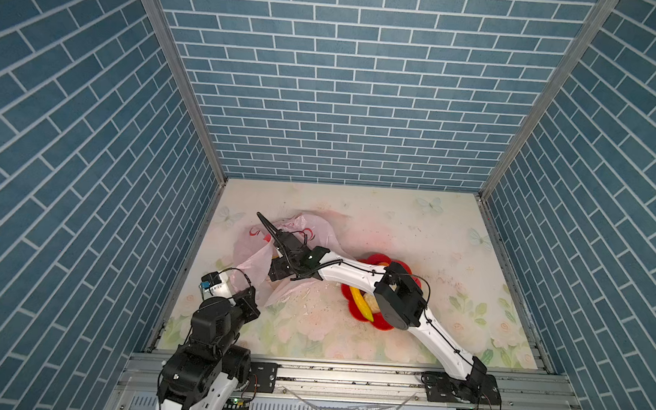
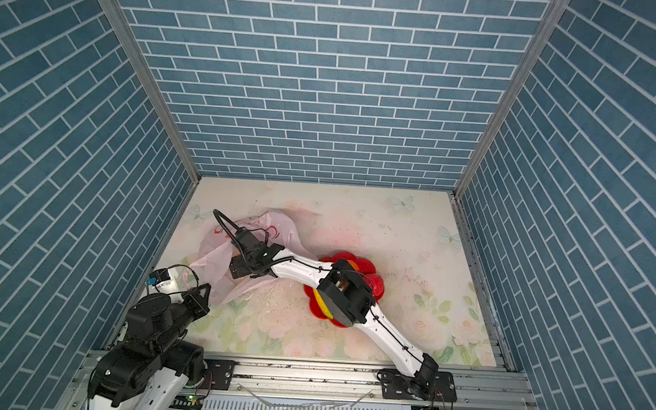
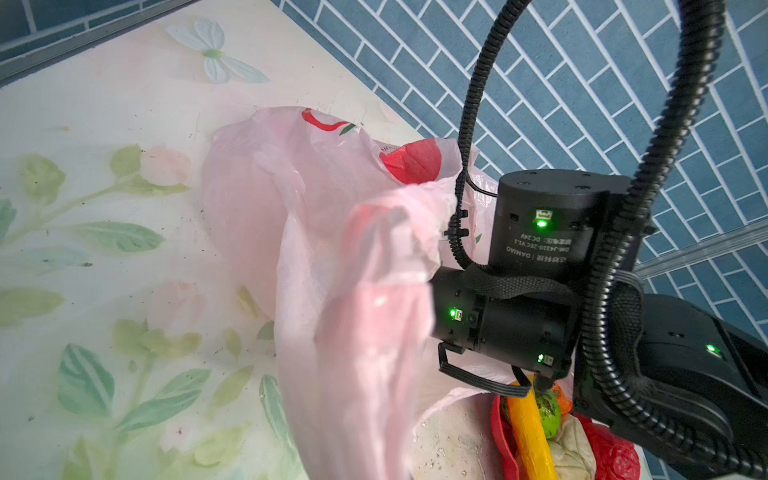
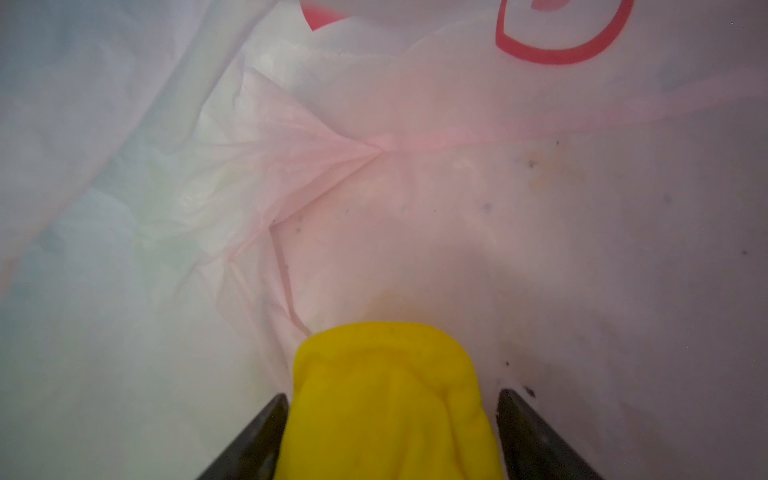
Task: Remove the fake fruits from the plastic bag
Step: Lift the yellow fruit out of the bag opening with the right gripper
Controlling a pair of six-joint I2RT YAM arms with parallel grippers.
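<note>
We see a cell of blue brick-patterned walls (image 1: 364, 99) enclosing a floral-printed table (image 1: 414, 234). The right arm (image 1: 357, 274), white with black joints, reaches from the near right corner across the middle to the table's left side.

There lies the plastic bag (image 1: 247, 257), pale pink and crinkled with red print. In both top views it sits close to the left wall (image 2: 214, 251), and the arm's wrist enters its opening. Right of the bag, near the table's middle and partly under the arm's elbow, stands a red flower-shaped bowl (image 1: 383, 326).

The left gripper (image 1: 251, 293) sits at the bag's near edge. Its fingers are pressed together and the film runs up into them, so we read a pinch on the bag's rim, which stands lifted off the table. In the left wrist view that film fills the foreground and hides the fingertips.

The right gripper (image 4: 392, 399) is inside the bag. In the right wrist view its dark fingers (image 4: 257, 436) are spread to either side of a yellow fruit (image 4: 386, 374). One finger lies against the fruit's flank; the other is just beside it, with a sliver of film showing between — not clamped.

In the bowl lie a banana (image 3: 532, 432), a green fruit (image 3: 548, 411) and a cream fruit (image 3: 575, 444) — each of the two round ones touching the banana.
</note>
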